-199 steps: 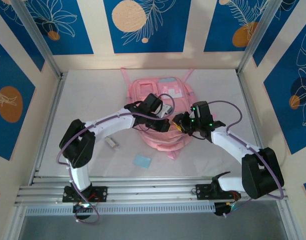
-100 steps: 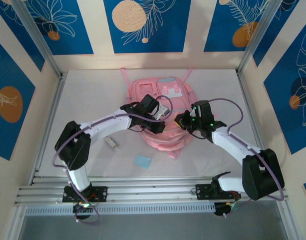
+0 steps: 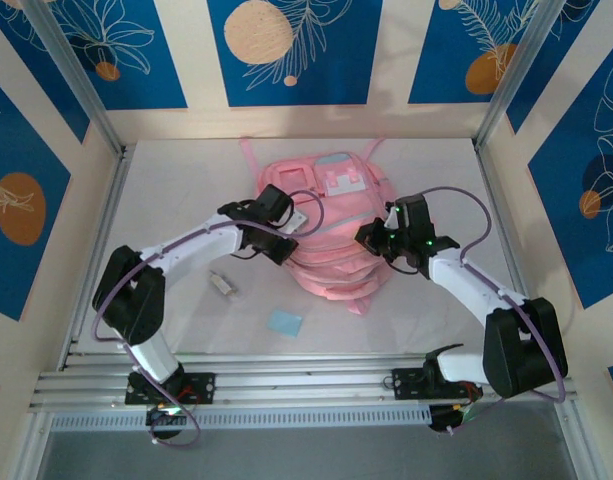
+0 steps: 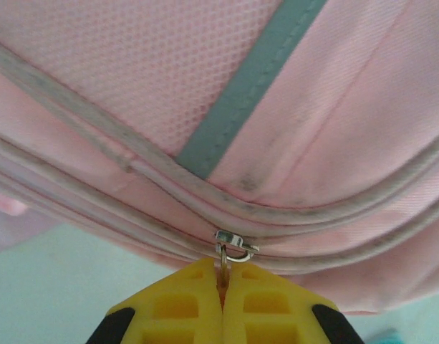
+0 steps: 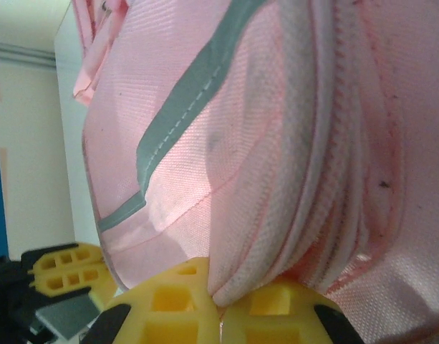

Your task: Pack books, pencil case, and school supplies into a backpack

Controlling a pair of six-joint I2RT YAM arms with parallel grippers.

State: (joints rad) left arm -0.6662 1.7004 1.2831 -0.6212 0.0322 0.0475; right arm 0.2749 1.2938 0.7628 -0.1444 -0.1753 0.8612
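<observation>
The pink backpack (image 3: 331,215) lies flat in the middle of the table. My left gripper (image 3: 284,248) is at its left side, and my right gripper (image 3: 370,239) is at its right side. In the left wrist view the yellow fingers (image 4: 183,308) are shut on the ring of a metal zipper pull (image 4: 232,244) on the backpack's zip line. In the right wrist view the gripper (image 5: 219,301) is shut on a fold of the backpack's zip edge (image 5: 276,244). A light-blue pad (image 3: 284,322) and a small whitish clip (image 3: 222,284) lie on the table in front. The books and the pencil case are out of view.
White table (image 3: 186,190) inside a frame of metal posts, with patterned walls on three sides. Thin pink straps (image 3: 248,150) trail toward the back wall. The left gripper's yellow fingers (image 5: 61,269) appear at the lower left of the right wrist view.
My right gripper has shut on the backpack's edge. My left gripper has moved left and away along the zip with the pull in it. The backpack has shifted slightly toward the back.
</observation>
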